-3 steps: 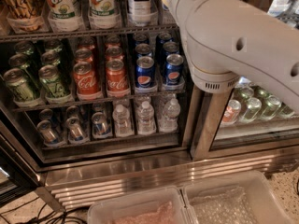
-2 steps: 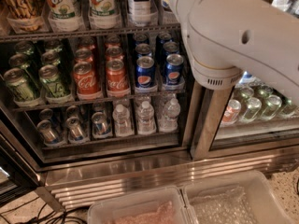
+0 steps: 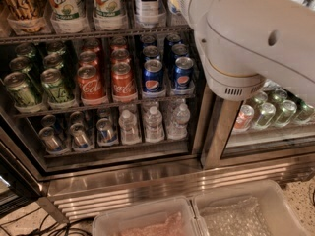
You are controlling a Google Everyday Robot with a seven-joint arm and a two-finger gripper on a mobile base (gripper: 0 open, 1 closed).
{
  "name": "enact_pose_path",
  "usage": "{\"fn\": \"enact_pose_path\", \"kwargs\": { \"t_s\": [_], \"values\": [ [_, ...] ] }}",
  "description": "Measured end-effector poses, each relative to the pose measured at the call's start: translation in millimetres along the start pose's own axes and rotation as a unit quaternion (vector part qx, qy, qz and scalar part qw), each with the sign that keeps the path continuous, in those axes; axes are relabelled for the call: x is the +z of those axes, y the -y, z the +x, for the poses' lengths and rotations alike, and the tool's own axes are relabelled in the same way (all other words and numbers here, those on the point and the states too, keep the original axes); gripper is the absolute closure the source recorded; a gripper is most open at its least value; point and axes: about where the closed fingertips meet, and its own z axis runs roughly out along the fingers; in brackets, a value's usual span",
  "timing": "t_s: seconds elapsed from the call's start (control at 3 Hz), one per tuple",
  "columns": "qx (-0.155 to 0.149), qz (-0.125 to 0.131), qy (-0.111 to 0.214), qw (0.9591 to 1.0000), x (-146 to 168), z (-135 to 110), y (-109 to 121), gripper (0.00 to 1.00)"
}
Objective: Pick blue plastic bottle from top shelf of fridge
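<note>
The blue plastic bottle (image 3: 147, 3) stands on the top shelf (image 3: 93, 34) of the fridge (image 3: 123, 178). Its navy-and-white "TEA" label shows, but its cap is cut off by the top edge. Green-and-white 7UP bottles (image 3: 66, 4) stand to its left. My arm's big white link (image 3: 246, 38) reaches in from the right, just right of the bottle. The gripper is out of view, past the frame's top edge or behind the arm.
Lower racks hold green cans (image 3: 54, 85), Coca-Cola cans (image 3: 91, 85), Pepsi cans (image 3: 153, 76) and small water bottles (image 3: 153, 124). A steel door post (image 3: 216, 136) separates a right compartment holding green cans (image 3: 268, 112). Two white bins (image 3: 197, 218) sit on the floor in front.
The white arm link has shifted slightly right and lower and fills more of the view. The bottles and cans have not moved.
</note>
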Motion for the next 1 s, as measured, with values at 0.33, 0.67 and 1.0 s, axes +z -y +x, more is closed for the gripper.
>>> {"fn": "enact_pose_path", "kwargs": {
  "t_s": [0.33,0.67,1.0],
  "values": [
    [0.006,-0.003,-0.023,0.9997,-16.8,11.3,-1.3,1.00],
    [0.013,-0.008,-0.043,0.9989,-37.5,22.3,-4.5,1.00],
    [0.025,-0.020,-0.068,0.9972,-59.5,37.5,-12.5,1.00]
  ]
}}
